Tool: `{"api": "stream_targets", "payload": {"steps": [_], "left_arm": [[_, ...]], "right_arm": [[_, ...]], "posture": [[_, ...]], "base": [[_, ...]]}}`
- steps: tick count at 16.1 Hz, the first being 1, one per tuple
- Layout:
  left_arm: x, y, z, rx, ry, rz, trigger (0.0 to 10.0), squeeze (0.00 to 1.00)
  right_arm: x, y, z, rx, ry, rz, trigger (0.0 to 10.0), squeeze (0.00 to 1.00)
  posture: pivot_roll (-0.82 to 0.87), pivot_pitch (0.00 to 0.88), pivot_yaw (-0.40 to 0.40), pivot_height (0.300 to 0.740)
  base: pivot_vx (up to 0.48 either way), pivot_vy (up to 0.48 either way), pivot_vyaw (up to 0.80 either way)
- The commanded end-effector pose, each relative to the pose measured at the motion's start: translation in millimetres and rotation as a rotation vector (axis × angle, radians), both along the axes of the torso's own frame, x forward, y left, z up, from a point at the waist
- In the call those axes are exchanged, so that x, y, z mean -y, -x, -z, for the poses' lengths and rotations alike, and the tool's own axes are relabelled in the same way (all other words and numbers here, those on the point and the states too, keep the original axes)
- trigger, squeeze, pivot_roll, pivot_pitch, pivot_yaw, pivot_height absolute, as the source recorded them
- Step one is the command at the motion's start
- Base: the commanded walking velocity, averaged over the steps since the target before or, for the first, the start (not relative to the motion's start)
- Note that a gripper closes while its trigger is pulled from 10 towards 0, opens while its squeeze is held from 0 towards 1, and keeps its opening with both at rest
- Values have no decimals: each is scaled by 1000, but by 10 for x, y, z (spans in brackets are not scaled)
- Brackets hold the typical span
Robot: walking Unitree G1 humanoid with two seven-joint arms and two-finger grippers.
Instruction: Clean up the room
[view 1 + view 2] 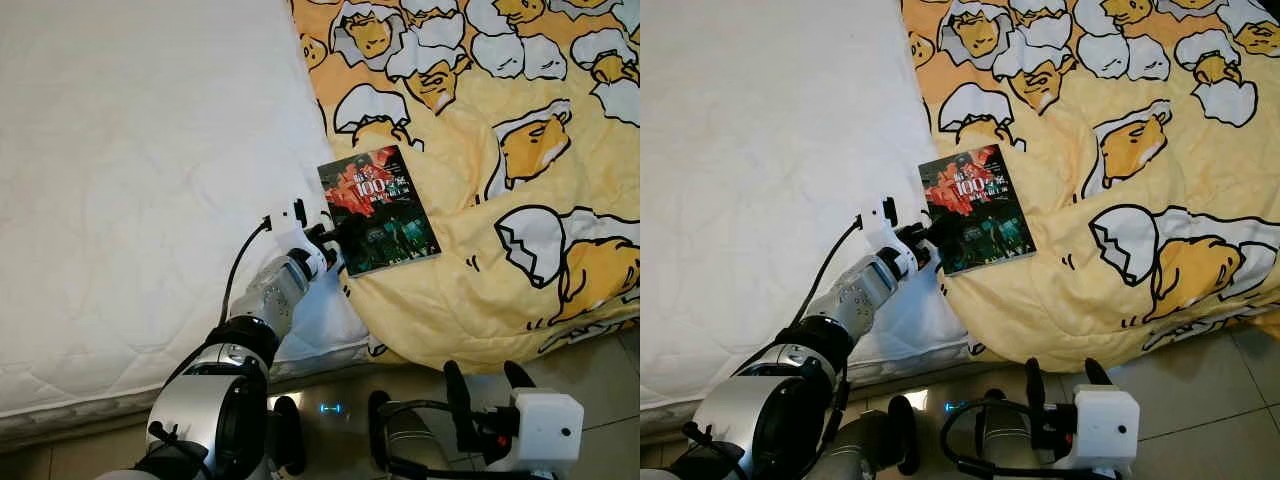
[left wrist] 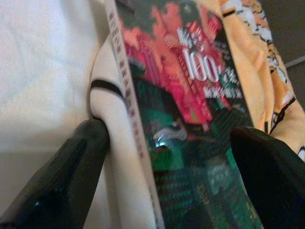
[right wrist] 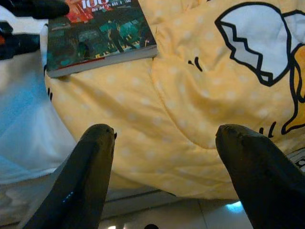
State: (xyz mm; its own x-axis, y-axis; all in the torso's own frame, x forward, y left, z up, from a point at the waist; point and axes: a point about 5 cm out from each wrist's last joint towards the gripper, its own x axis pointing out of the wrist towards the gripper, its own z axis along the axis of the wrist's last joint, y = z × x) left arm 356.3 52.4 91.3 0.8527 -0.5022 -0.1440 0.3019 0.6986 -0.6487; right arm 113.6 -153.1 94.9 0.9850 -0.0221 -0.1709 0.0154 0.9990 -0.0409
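Yellow quilted fabric, a blanket (image 1: pixel 520 230) printed with cartoon eggs in cracked shells, covers the right part of the bed and spills over its near edge toward the tiled floor (image 1: pixel 600 370); its far and right parts are cut off by the frame. White mattress (image 1: pixel 130 180) takes up the left part of the bed, its left and far sides also running out of view. On the blanket's left edge, just beside the bare mattress, lies a book (image 1: pixel 378 210) with a red and dark green cover bearing a large "100"; the smaller lettering is too fine to read.

From the left wrist view the book's lower cover is blurred, and a white fold with a black line sits under its spine.

Extended forward over the mattress, the left arm puts the left hand (image 1: pixel 338 240) at the book's near left corner. Its black fingers (image 2: pixel 71 176) are spread, one on the spine side and one over the cover; whether they press on the book cannot be told.

Held low by the bed's near edge above the floor, the right hand (image 3: pixel 167 167) has its fingers parted and grasps nothing, pointing at the hanging blanket.
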Motion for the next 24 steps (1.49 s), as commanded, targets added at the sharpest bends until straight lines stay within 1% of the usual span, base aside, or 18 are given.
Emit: {"api": "stream_targets", "payload": {"steps": [1,3,4,5,6,7,9,12,13,15,17,20,23,24], "left_arm": [[208,92,82,-48,8,58,10000,0],[255,109,86,-42,3,65,10000,0],[266,91,43,-7,-12,64,10000,0],[249,59,-11,51,-61,48,10000,0],[232,38,-47,84,-89,34,10000,0],[201,-5,-127,152,-142,4,10000,0],[200,-20,-173,197,-177,-3,10000,0],[220,3,-119,137,-115,-4,10000,0],[212,12,-98,134,-120,-11,10000,0],[218,18,-81,100,-67,-22,10000,0],[254,24,-99,101,-27,-3,10000,0],[349,76,-78,109,-31,64,10000,0],[419,99,-114,155,-40,117,10000,0],[441,114,-99,144,-39,135,10000,0]], "right_arm": [[-1,16,13,-18,3,9,10000,149],[-12,12,25,-21,1,6,10000,149],[-11,15,27,-21,1,6,10000,145],[-7,19,30,-22,1,10,10000,149],[-7,22,31,-23,1,11,10000,145],[-5,25,37,-24,1,14,10000,145],[-5,20,51,-26,0,14,10000,145],[-8,10,62,-26,-2,8,10000,149],[-7,14,62,-26,-2,7,10000,145],[-6,17,64,-27,-1,7,10000,149],[-6,21,66,-28,-1,9,10000,149],[-8,20,74,-29,-3,9,10000,145],[-7,13,76,-28,-4,11,10000,149],[-9,11,79,-28,-4,11,10000,145]], "posture": [[-304,290,69,740],[-306,291,71,740],[-307,291,73,740],[-308,291,74,740],[-309,291,75,740],[-307,289,75,740],[-301,288,75,740],[-298,287,74,740],[-299,289,72,740],[-301,290,72,740],[-301,292,71,740],[-301,291,73,740],[-300,292,75,740],[-299,291,76,740]], "base": [[0,0,0],[0,0,0],[0,0,0],[0,0,0],[0,0,0],[0,0,0],[0,0,0],[0,0,0],[0,0,0],[0,0,0],[0,0,0],[0,0,0],[0,0,0],[0,0,0]]}}
